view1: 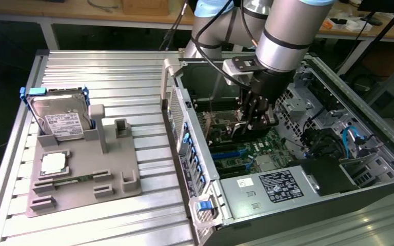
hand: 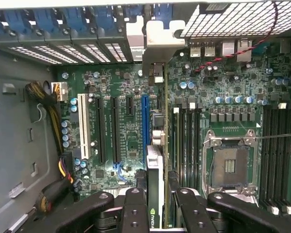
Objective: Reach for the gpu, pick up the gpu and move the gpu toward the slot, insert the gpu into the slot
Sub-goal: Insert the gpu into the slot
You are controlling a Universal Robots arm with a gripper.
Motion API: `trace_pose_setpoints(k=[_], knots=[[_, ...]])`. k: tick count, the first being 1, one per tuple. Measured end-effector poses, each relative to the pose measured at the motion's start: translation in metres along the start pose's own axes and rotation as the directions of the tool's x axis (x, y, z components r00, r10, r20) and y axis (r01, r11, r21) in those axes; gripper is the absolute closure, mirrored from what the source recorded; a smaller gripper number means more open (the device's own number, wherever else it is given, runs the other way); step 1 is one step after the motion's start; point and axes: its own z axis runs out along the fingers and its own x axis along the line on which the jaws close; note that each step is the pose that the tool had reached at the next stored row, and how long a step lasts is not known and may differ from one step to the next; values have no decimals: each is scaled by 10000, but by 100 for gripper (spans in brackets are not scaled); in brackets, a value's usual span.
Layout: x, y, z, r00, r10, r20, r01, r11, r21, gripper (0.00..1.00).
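The claw (hand: 158,196) is clenched on the gpu (hand: 154,167), with fingers (hand: 136,208) against both faces. The card stands edge-on over the motherboard (hand: 126,92), just beside the blue slot (hand: 145,121); whether it is seated cannot be told. In the exterior view the claw is inside the open case (view1: 361,169), at 3 o'clock from the grey holder (view1: 115,169) that carries the drive (view1: 60,120) and chip (view1: 53,163) on the worktop (view1: 101,66).
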Motion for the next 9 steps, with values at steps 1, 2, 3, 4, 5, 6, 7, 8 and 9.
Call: trace_pose_setpoints(k=[1, 2, 3, 4, 5, 6, 7, 8, 9], knots=[[0, 3, 17, 10000, 1, -5, -1, 10000, 0, 73], [-1, 16, 34, 10000, 1, -8, -1, 10000, -1, 73], [0, 35, 51, 10000, 1, -8, -1, 10000, 0, 73], [0, 52, 61, 10000, 1, -10, -1, 10000, 0, 73], [1, 60, 71, 10000, 2, -12, -2, 10000, 0, 73], [7, 60, 79, 10000, 0, -14, 0, 10000, -1, 73], [23, 60, 87, 10000, -1, -16, 1, 10000, -1, 73], [43, 61, 98, 10000, 0, -14, 0, 10000, -1, 73], [64, 61, 108, 10000, 1, -12, -1, 10000, 0, 73]])
